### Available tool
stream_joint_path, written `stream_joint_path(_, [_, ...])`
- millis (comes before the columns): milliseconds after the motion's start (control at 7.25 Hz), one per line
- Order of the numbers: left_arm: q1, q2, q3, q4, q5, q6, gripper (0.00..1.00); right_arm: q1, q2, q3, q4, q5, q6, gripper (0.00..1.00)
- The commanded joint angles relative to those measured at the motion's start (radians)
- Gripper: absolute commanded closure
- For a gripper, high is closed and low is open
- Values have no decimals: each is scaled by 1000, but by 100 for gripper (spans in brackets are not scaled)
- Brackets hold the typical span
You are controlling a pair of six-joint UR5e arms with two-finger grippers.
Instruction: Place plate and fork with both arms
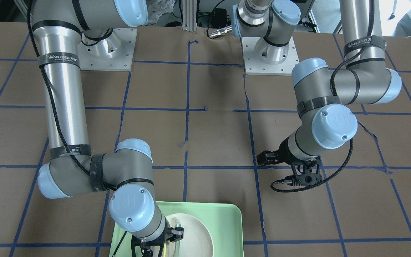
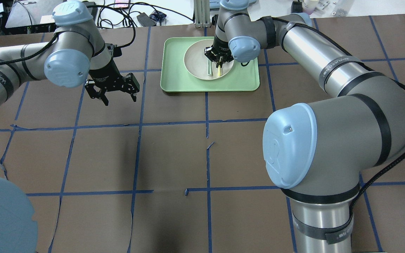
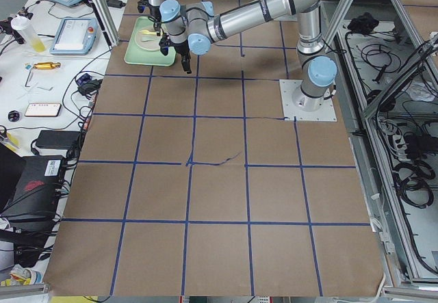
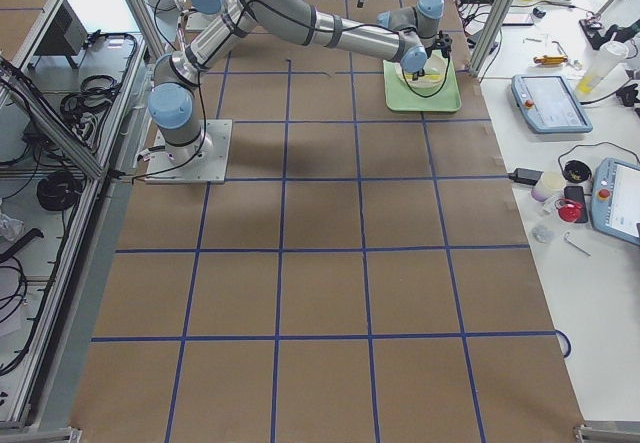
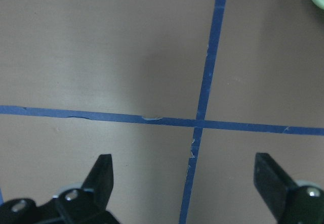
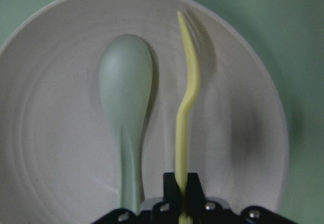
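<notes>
My right gripper [image 6: 183, 186] is clamping the fork [image 6: 185, 97] by its handle over the plate [image 6: 50, 143]; I am favouring a straight lift, sparing the adjacent spoon [image 6: 126, 77], while my left gripper [image 5: 185, 183] is hanging wide open.

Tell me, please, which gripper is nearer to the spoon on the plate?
Right. The right gripper is over the plate, shut on the fork right beside the spoon; the left gripper hangs open above the table, off the tray.
</notes>
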Motion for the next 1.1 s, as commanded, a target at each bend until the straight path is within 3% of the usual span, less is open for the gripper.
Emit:
stream_joint_path(0, [0, 2, 0, 0, 0, -2, 0, 1, -62, 0, 15, 0, 9, 100])
stream_joint_path(414, [3, 2, 4, 0, 2, 0, 0, -52, -104, 30, 22, 2, -99, 100])
stream_joint_path(552, [3, 3, 4, 1, 2, -2, 0, -95, -116, 79, 22, 26, -145, 100])
stream_joint_path(690, [2, 3, 3, 0, 0, -2, 0, -136, -125, 123, 22, 114, -215, 100])
stream_joint_path(966, [-6, 3, 3, 2, 2, -9, 0, -155, -121, 159, 11, 150, -227, 100])
